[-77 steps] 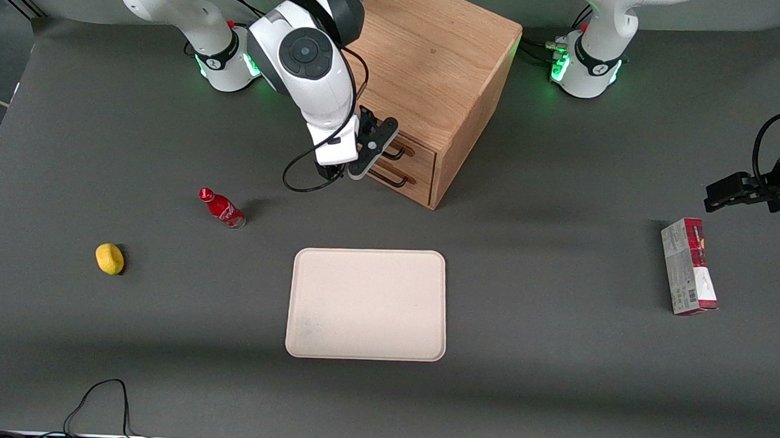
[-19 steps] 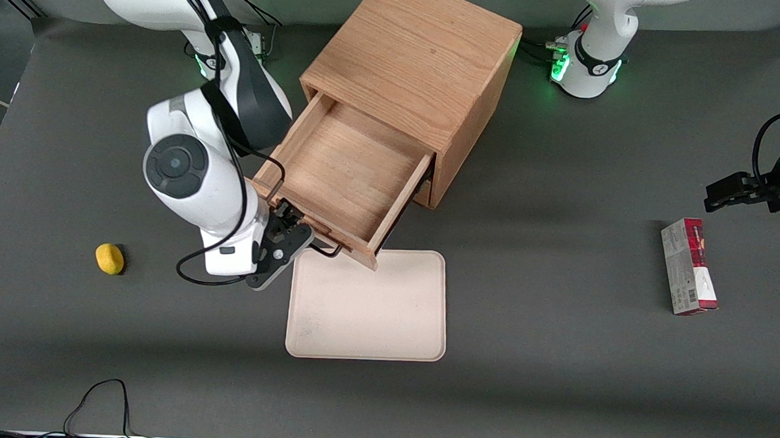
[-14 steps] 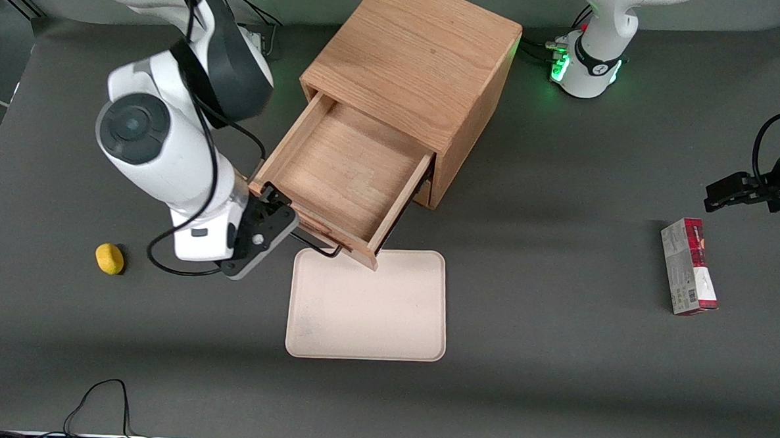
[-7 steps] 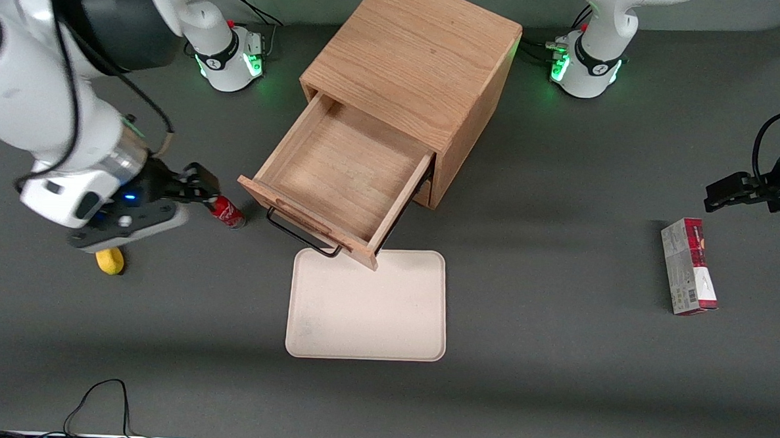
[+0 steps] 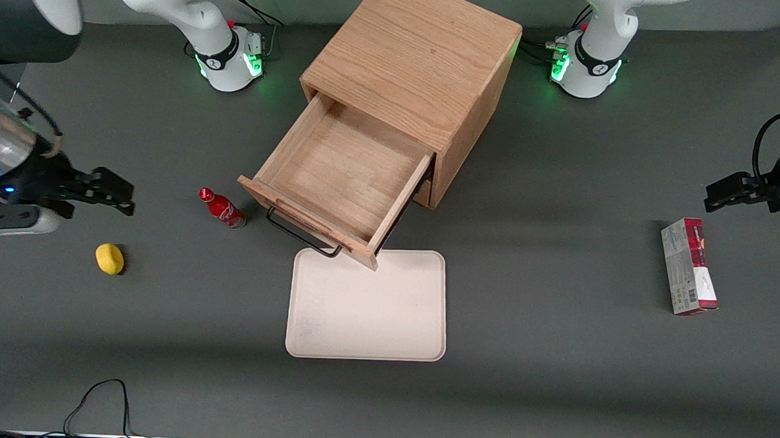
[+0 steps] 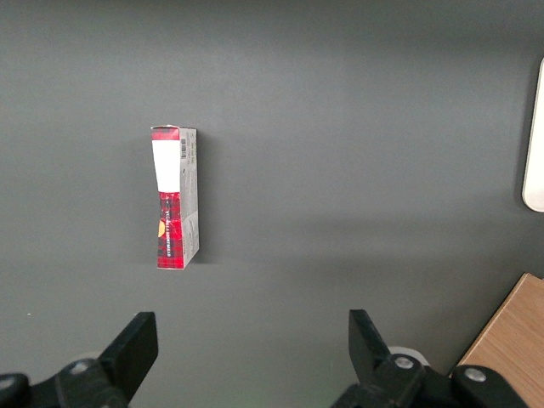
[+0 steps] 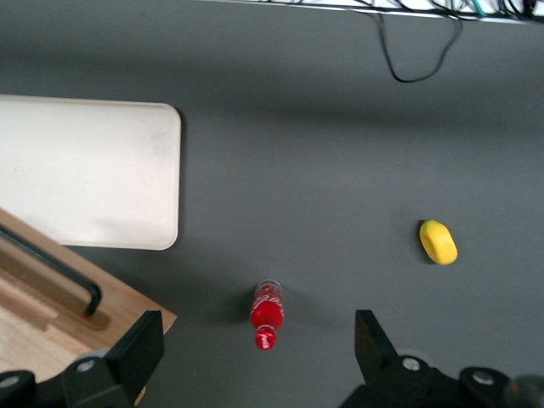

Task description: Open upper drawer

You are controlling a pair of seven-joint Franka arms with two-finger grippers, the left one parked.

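On the desk [image 5: 553,397], toward the edge farthest from the front camera and about midway along it, stands the oak cabinet [image 5: 413,55], with the upper drawer [image 5: 339,177] pulled well out toward the front camera; its bare wooden floor is exposed and its black bar handle [image 5: 300,231] hangs just above the corner of the cream tray [image 5: 366,303]. Judgement: the opening is essentially done, so the step in hand is to get the arm away cleanly. The gripper [image 5: 105,190] hangs above the desk near the working arm's end, well apart from the handle, fingers [image 7: 136,353] spread wide and holding nothing. To finish well, keep the gripper high and retreat without dipping: the upright red bottle [image 5: 222,208] stands between gripper and drawer front and would topple at a light touch. The yellow lemon-like object [image 5: 110,259] lies nearer the front camera than the gripper. No re-grasp of the handle seems needed. The red box [image 5: 689,266] lies at the parked arm's end, irrelevant here.
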